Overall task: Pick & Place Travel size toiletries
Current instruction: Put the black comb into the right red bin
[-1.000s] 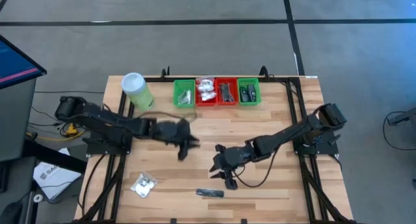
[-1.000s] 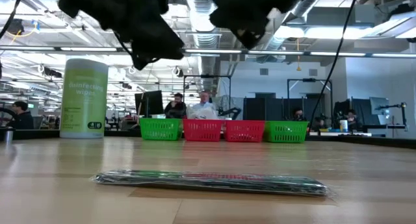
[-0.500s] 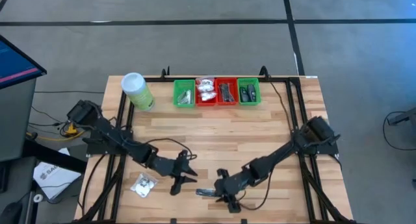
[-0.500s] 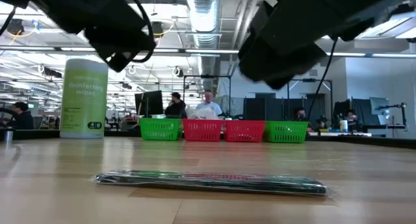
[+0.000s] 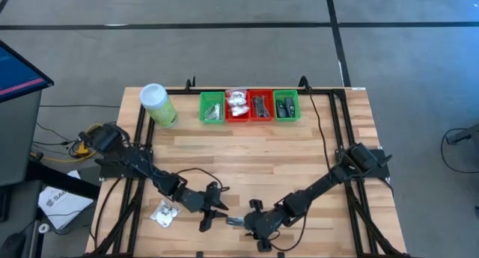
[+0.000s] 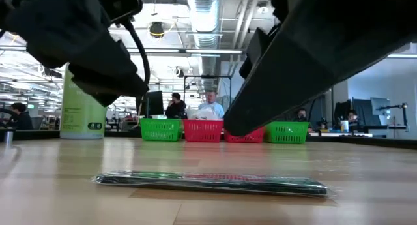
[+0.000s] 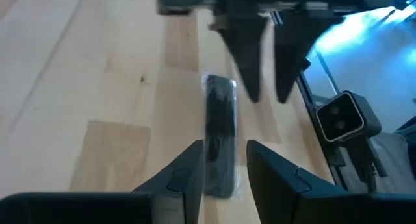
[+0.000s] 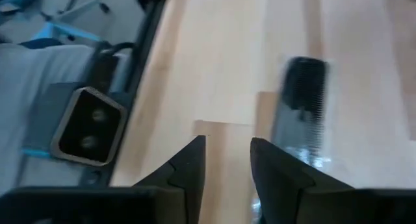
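Wooden slatted tabletop [image 5: 254, 149], pale, carrying the following. Dark oblong packet [image 6: 212, 182] in clear crinkly wrap, lying flat near the front edge of the tabletop, unheld, between the two tools; seen also from the left wrist [image 7: 220, 143] and right wrist [image 8: 300, 107]. White crinkly packet [image 5: 165, 212], flat on the tabletop near the front left corner, just beside the left arm. Left tool [image 5: 212, 215], low over the tabletop just left of the dark oblong packet, fingers parted with a narrow gap, nothing between them. Right tool [image 5: 251, 225], low at the right end of the same packet, fingers likewise parted by a narrow gap, empty; whether a fingertip touches the wrap cannot be told. Four small trays in a row at the back edge: green tray [image 5: 212, 108], red tray [image 5: 237, 106] holding white packets, second red tray [image 5: 260, 106] holding dark pieces, second green tray [image 5: 287, 106] holding dark pieces. Tall light-green canister [image 5: 158, 105] with white lid, upright at the back left, well apart from the tools. People [image 6: 192, 106] seated in the room beyond the trays, in the low view.
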